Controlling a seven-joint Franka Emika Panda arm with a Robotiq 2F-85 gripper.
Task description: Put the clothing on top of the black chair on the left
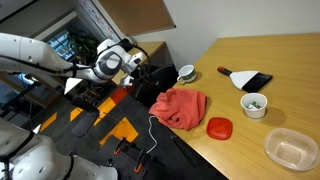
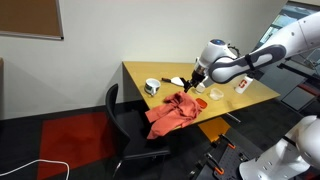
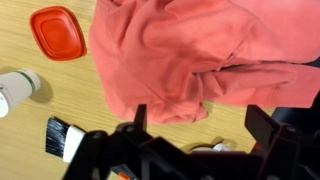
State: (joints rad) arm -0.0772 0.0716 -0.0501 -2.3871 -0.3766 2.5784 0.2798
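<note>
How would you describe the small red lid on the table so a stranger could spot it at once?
Start at the wooden table and find the pinkish-red cloth hanging over its edge. Just beside the cloth lies the red lid. It is flat, square with rounded corners and bright red, unlike the soft cloth, the white bowl and the clear tub nearby.

I see bare bench toward its far edge. A red lid, white bowl and clear tub crowd the edge beside the draped cloth.
</note>
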